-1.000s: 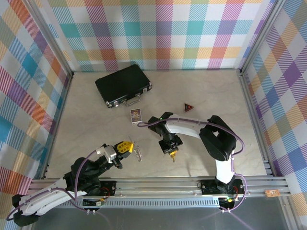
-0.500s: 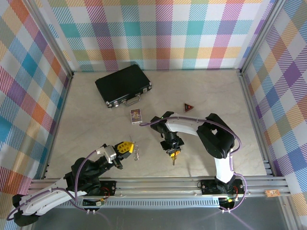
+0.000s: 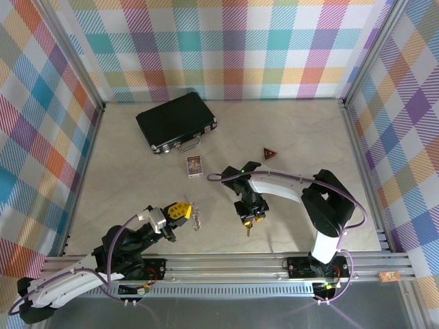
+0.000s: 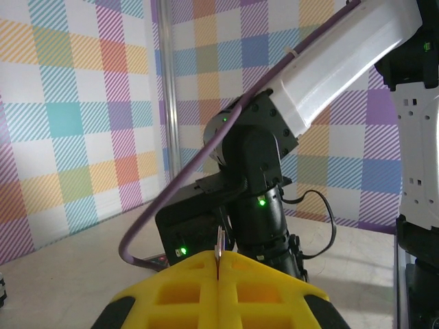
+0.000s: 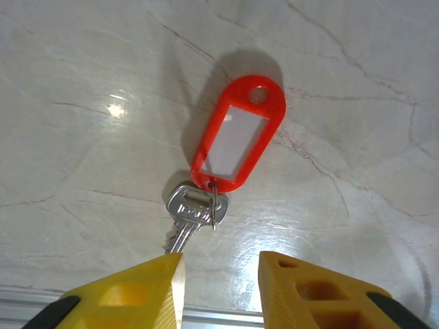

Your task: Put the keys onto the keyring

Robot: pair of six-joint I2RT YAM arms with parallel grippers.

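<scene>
The keys (image 5: 194, 207), one silvery key on a bright red tag (image 5: 237, 139), lie flat on the marble table. My right gripper (image 5: 221, 274) hovers just above them, open, its yellow fingers (image 5: 147, 284) apart and the key's blade running under the left one. From above, the right gripper (image 3: 251, 216) points down over the keys (image 3: 248, 230). My left gripper (image 3: 184, 209) is shut on the keyring (image 3: 197, 218), which hangs off its tip. A thin metal edge of the keyring (image 4: 219, 241) pokes up between the shut left gripper (image 4: 218, 259) fingers.
A black case (image 3: 177, 121) lies at the back left, a small card (image 3: 195, 165) in front of it, a dark red triangular piece (image 3: 269, 153) to the right. The aluminium rail (image 3: 240, 263) runs along the near edge, close below the keys.
My right gripper has opened and let the keys go onto the table; its arm has swung a little to the right. The left arm holds still.
</scene>
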